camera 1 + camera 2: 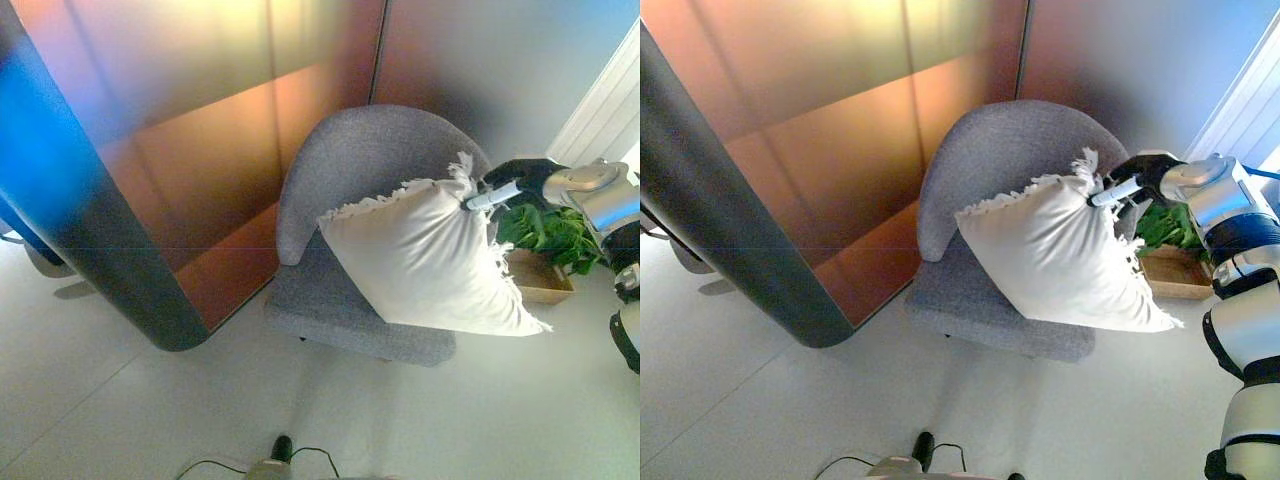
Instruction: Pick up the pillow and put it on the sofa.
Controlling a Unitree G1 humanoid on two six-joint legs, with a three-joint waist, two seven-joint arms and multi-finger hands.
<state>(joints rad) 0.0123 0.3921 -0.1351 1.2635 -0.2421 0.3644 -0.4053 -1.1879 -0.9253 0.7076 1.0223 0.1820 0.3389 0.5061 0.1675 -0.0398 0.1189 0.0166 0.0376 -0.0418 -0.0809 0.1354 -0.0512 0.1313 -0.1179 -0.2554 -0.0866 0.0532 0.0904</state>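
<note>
The white fringed pillow (pixel 425 258) hangs tilted over the grey sofa (pixel 340 170). The right hand (pixel 1132 180) has its fingers (pixel 1110 195) pinching the pillow's top corner. A potted plant (pixel 545 235) stands just beside the sofa.

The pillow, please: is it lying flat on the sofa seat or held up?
Held up: the pillow hangs tilted over the sofa seat, its top corner pinched by the right hand.

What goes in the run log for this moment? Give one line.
right hand: pinching pillow top corner | pillow: hanging over grey sofa seat | left hand: out of view | plant: beside sofa
</note>
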